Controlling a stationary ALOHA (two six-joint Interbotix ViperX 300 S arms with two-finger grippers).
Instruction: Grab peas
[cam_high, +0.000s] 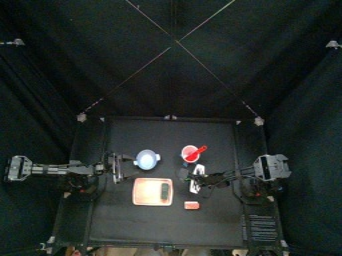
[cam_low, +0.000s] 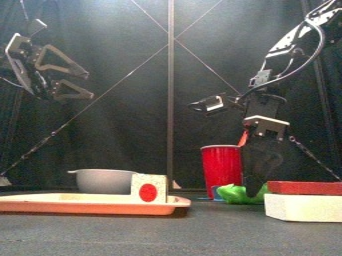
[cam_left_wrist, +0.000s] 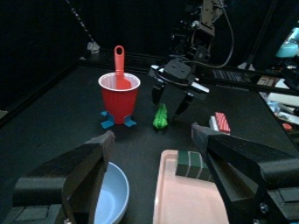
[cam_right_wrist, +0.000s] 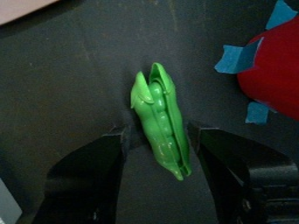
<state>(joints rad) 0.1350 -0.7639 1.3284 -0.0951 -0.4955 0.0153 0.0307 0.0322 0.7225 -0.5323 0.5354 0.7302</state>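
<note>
The peas (cam_right_wrist: 156, 103), a small bright green pod, lie flat on the black table beside the red cup (cam_left_wrist: 118, 94), which holds a red spoon. My right gripper (cam_right_wrist: 160, 137) hangs open just over the pod, one jaw on each side and neither touching it. The left wrist view shows the same: the right gripper (cam_left_wrist: 177, 90) stands above the peas (cam_left_wrist: 162, 115). In the front view the peas (cam_low: 235, 193) show low, right of the cup (cam_low: 221, 170). My left gripper (cam_left_wrist: 158, 175) is open and empty, held up at the table's left side (cam_low: 40, 72).
An orange-rimmed tray (cam_high: 155, 190) lies at the table's front middle, and a pale blue bowl (cam_high: 147, 158) behind it. A small red-orange block (cam_high: 191, 205) sits near the front edge. Blue tape (cam_right_wrist: 233, 58) marks the table at the cup's foot.
</note>
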